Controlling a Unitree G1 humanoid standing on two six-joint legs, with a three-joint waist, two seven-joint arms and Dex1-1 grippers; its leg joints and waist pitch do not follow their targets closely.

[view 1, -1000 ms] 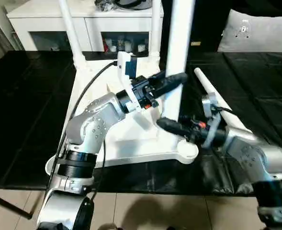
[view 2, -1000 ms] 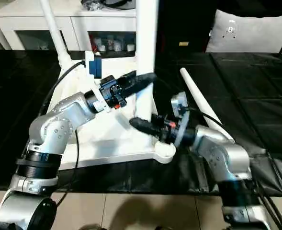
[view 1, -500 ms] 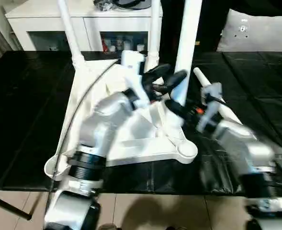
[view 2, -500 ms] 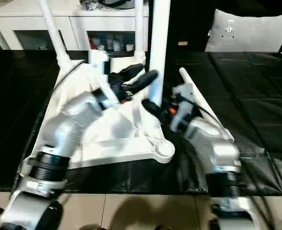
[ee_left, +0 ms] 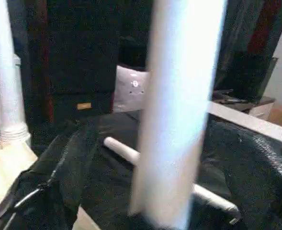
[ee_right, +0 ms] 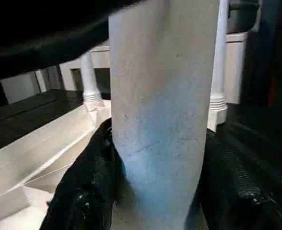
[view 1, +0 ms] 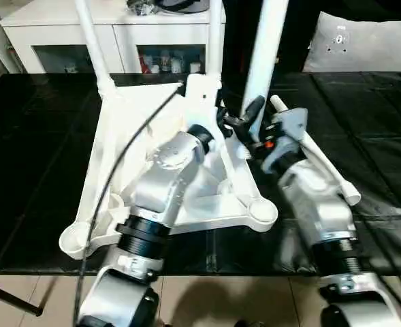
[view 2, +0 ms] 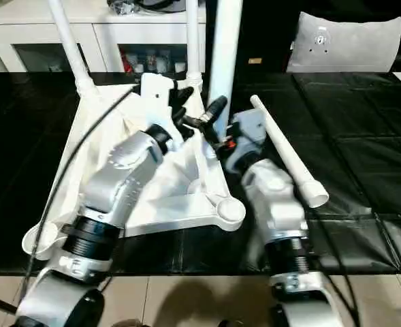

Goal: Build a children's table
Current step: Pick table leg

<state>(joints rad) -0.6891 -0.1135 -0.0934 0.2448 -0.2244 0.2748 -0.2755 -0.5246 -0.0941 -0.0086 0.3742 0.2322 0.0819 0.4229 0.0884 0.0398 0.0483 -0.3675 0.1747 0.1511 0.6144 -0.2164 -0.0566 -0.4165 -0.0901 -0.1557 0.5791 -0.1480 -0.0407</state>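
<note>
The children's table top (view 1: 129, 146) lies upside down on the black cover, X ribs facing up. Two legs (view 1: 91, 41) (view 1: 215, 41) stand upright in its far corner sockets. The near right socket (view 1: 261, 212) is bare. A third leg (view 1: 265, 48) stands upright over the top's right edge, its lower end hidden behind my grippers. My right gripper (ee_right: 155, 191) is shut on that leg, with a black finger (ee_right: 83, 191) on each side. My left gripper (view 2: 200, 102) is open beside the same leg. A fourth leg (view 2: 285, 153) lies on the cover to the right.
A white cabinet (view 1: 118, 34) stands behind the work surface. A grey cushion (view 1: 363, 41) sits at the back right. The black cover (view 1: 37, 150) runs to the front edge, with floor (view 1: 207, 300) below. A black cable (view 1: 111, 177) hangs along my left forearm.
My left gripper's fingers have spread apart off the upright leg. Both arms have reached farther over the table top, and the leg has shifted slightly right with the right gripper.
</note>
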